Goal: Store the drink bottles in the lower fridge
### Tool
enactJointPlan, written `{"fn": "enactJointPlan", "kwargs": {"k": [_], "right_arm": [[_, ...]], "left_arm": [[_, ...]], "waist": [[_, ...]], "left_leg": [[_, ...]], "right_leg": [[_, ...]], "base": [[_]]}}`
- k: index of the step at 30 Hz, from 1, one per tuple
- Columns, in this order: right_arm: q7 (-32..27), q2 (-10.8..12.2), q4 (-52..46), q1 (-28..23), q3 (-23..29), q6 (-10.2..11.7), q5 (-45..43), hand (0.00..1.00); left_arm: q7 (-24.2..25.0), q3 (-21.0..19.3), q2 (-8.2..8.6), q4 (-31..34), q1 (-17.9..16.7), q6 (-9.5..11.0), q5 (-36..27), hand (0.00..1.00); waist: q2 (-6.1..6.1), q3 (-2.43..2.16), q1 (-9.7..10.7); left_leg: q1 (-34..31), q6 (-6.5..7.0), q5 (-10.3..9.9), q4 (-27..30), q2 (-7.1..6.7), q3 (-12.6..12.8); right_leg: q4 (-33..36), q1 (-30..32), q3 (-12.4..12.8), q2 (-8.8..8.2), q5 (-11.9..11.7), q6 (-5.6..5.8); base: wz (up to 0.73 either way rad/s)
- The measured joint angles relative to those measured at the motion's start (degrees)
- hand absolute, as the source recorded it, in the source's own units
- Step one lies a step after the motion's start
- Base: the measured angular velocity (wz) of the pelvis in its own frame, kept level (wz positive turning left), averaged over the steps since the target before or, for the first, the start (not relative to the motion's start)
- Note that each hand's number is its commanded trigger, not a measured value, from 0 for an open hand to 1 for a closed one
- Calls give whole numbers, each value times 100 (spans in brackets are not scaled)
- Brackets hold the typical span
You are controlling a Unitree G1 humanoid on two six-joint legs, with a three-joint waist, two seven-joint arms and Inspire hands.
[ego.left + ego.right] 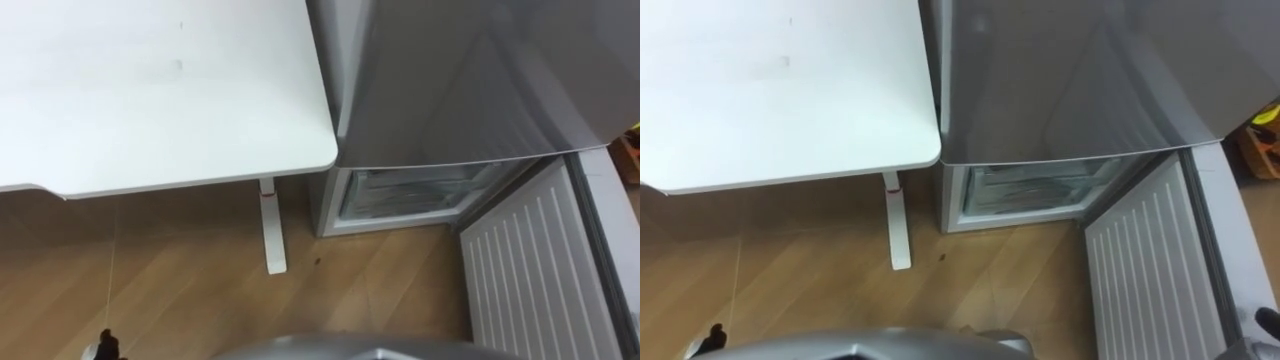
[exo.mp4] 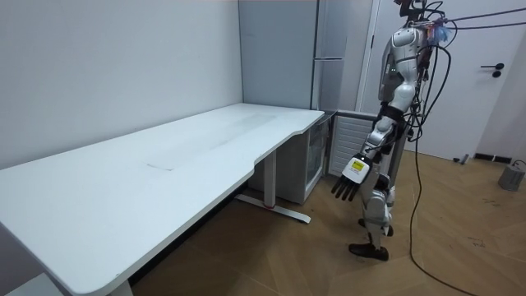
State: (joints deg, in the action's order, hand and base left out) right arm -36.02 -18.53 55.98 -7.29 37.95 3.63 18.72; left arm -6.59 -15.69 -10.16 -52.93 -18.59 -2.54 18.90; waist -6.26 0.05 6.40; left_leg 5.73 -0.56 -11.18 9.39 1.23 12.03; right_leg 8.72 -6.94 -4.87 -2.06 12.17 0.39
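The lower fridge [image 1: 335, 215] stood open with clear drawers [image 1: 410, 192] inside, their contents impossible to tell; its door [image 1: 530, 270] swung out to the right. The room view showed the left hand [image 2: 352, 174] hanging low, fingers loosely spread and holding nothing, with the fridge just ahead of it and the counter [image 2: 164, 164] to its left. The right hand [image 1: 1266, 320] was a dark sliver, its state untellable

A white table [image 1: 150, 90] stands at left on the wood floor [image 1: 180, 270]. Just right of it on the floor stands the fridge [image 1: 450, 80], its lower door [image 1: 540, 270] open.
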Motion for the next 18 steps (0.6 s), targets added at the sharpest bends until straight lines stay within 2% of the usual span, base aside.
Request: {"fn": "enactJointPlan", "kwargs": {"k": [7, 10, 18], "right_arm": [[354, -10, 217, 48, 172, -71, 602, 0], [529, -29, 217, 48, 172, -71, 642, 0], [1197, -174, 493, -26, 170, -122, 775, 0]], "left_arm": [[0, -59, -1, 0, 4, 0, -8, 0], [0, -210, 2, 0, 1, 1, -9, 0], [1, -217, 2, -35, -1, -4, 4, 0]], "waist": [[4, 4, 60], [0, 2, 130], [-11, 2, 130]], "left_leg": [[-3, -1, -1, -16, 6, 1], [-12, -2, -1, -39, 6, 2], [-7, -2, -1, -49, 3, 4]], "right_leg": [[4, 10, 13, 9, 1, 0], [10, 14, 13, 13, 1, -1], [17, 4, 13, 13, -3, -4]], "base": [[0], [0], [0]]}}
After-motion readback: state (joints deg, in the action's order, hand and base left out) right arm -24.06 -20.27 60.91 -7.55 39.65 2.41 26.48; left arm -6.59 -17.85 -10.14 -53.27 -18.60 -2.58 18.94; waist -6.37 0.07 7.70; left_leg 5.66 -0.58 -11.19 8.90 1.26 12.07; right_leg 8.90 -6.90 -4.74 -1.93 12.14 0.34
